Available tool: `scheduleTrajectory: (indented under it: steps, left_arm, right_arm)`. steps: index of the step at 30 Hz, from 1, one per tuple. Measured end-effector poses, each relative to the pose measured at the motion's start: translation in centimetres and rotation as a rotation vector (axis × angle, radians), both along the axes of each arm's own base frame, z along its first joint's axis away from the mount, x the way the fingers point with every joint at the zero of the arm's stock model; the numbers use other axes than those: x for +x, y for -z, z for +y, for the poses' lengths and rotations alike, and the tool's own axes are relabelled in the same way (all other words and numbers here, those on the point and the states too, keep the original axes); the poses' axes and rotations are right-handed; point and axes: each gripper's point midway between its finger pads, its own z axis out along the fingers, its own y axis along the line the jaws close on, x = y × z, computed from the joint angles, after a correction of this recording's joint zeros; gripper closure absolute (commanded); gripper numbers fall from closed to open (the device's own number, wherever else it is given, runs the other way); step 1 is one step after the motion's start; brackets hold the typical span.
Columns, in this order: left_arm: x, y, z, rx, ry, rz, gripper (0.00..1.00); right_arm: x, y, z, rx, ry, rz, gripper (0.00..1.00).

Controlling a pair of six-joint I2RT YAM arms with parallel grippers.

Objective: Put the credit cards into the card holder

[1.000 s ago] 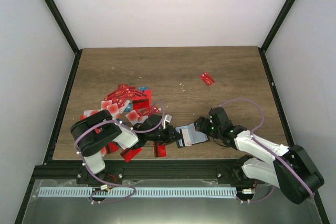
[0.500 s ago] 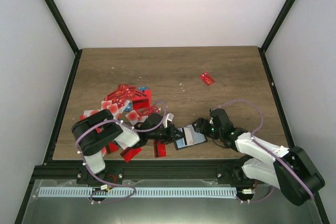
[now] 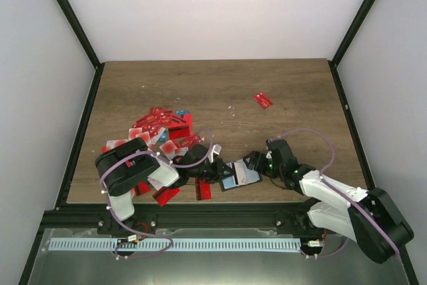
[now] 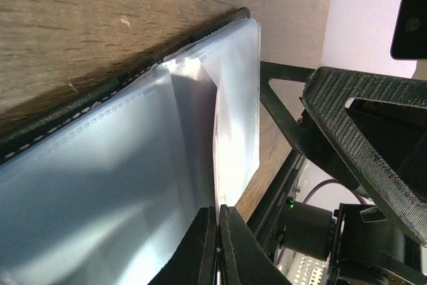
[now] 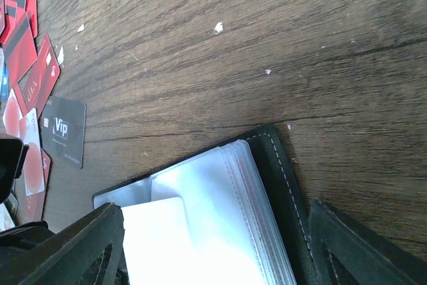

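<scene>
Fingers (image 4: 197, 245) of the left gripper (image 4: 218, 213) are pinched on a sleeve (image 4: 235, 98) of the opened card holder (image 3: 240, 174), the right gripper (image 3: 256, 163) is spread wide around it, and the credit cards (image 3: 160, 128) are heaped, unfiled, at its 10 o'clock.

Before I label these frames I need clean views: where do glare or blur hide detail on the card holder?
Left wrist: glare bleaches the clear sleeves of the card holder white; the shut left tool is a dark shape at the bottom edge. Right wrist: table sharp, sleeves washed out white, fingers of the right tool dark and soft. Top external: even light, no glare.
</scene>
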Motion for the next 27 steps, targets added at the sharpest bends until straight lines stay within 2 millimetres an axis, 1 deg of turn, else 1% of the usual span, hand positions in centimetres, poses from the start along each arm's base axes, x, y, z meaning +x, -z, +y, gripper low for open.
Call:
scheduleTrajectory:
  steps: [6,14,21,27]
  left_arm:
    - [0.3,0.3,0.4,0.013,-0.023,-0.006,0.96]
    - [1.0,0.2,0.5,0.011,-0.043,-0.022,0.96]
    - [1.3,0.6,0.1,0.012,-0.04,-0.02,0.96]
    - [1.4,0.5,-1.0,0.003,-0.028,-0.024,0.96]
  right_arm:
    - [-0.1,0.0,0.2,0.014,-0.01,-0.003,0.23]
    - [-0.2,0.0,0.3,0.022,-0.017,-0.004,0.23]
    - [-0.3,0.1,0.4,0.029,-0.019,-0.008,0.24]
    - [-0.2,0.1,0.4,0.037,-0.016,-0.006,0.24]
